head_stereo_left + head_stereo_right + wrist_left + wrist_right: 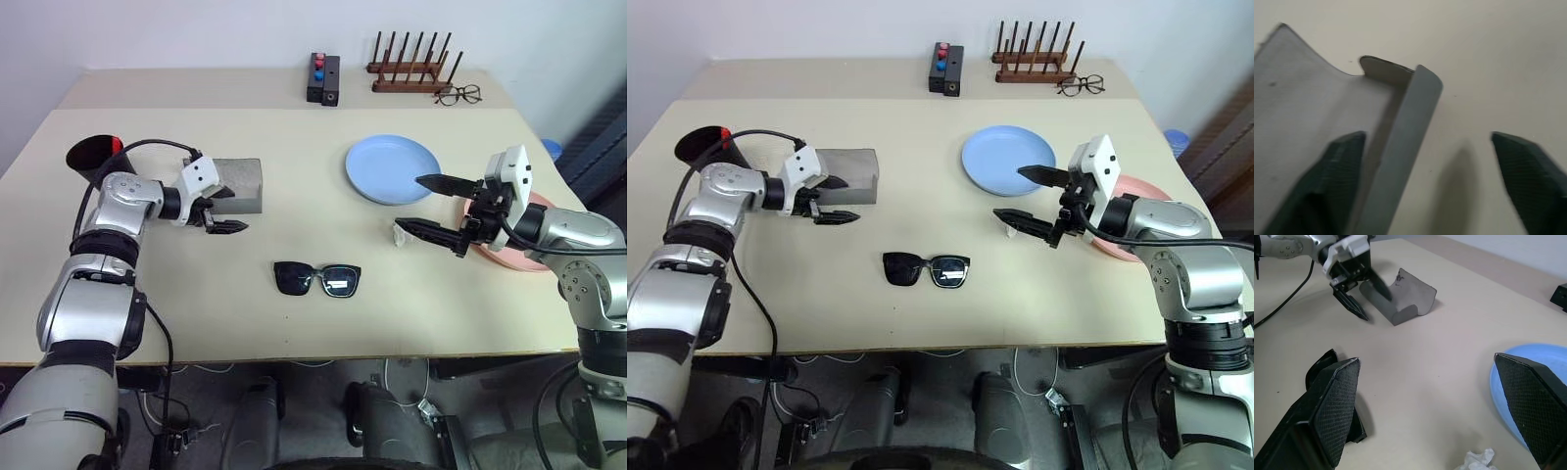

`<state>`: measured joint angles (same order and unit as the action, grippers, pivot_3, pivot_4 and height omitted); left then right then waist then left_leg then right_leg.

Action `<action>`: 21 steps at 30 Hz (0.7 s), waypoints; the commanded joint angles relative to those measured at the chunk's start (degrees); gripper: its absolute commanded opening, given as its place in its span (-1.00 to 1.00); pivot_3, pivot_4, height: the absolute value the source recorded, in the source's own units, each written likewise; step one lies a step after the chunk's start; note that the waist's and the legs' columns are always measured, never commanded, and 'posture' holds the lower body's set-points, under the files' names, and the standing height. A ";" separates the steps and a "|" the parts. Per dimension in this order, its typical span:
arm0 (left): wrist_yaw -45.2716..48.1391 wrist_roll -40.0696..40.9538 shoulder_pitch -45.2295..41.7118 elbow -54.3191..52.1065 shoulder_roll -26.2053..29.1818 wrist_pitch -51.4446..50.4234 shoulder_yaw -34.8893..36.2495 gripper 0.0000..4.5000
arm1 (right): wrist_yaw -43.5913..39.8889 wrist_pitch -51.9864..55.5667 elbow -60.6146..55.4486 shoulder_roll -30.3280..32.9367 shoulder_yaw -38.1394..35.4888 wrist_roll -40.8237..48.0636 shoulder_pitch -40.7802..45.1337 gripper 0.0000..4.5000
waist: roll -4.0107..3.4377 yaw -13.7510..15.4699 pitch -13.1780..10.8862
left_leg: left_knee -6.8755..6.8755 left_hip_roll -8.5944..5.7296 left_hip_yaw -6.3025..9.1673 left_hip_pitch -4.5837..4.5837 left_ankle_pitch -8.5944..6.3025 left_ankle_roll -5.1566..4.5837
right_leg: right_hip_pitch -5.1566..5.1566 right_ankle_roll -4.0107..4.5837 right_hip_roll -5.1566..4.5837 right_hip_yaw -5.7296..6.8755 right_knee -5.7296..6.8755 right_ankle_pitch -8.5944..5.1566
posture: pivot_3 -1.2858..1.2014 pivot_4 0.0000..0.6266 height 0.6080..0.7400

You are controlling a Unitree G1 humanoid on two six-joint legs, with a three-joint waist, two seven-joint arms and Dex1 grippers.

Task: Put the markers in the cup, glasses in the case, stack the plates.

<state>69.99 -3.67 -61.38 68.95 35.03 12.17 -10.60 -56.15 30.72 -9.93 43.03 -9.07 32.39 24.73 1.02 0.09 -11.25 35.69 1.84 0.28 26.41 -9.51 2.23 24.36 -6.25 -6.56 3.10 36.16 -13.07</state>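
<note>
Table (294,323): beige top, spans most of the head views.

Left gripper (219,210): at the near edge of the case, centre-left of the frame. Fingers spread, one over the case's front wall, the other over bare table; nothing held.

Right gripper (429,206): right of centre, hovering above the table, fingers spread wide, empty.

Blue plate (392,168): flat on the table, upper right of centre.

Pink plate (514,257): right edge, just beside the blue one, mostly hidden behind the right arm. Plates not stacked.

Case (238,184): grey, left of centre, empty.

Cup (90,157): dark, far left behind the left arm; a red tip (116,145) shows at its rim, cannot tell if it is the marker.

Glasses (316,278): black, lying on the table at lower centre, well apart from the case and both grippers.

Paper scrap (399,233): white, crumpled, just beside the right gripper's lower finger.
</note>
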 commanded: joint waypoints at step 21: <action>22.51 13.25 5.32 -22.05 10.27 -9.57 -4.09 -0.99 | 0.44 -0.65 -0.32 -0.74 1.22 0.11 3.36 1.00 | -0.01 0.09 0.00 | 0.06 0.01 0.01 0.04 -0.01 -0.01 | 0.00 0.01 0.00 0.00 0.01 0.00 | 0.03 -0.52 1.00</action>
<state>91.20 4.48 -57.82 54.05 41.44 5.49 -11.60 -55.64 30.66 -9.58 41.96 -6.91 32.24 27.43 1.01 0.18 -11.25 35.71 1.87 0.29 26.43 -9.53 2.21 24.36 -6.24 -6.57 3.09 36.17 -13.07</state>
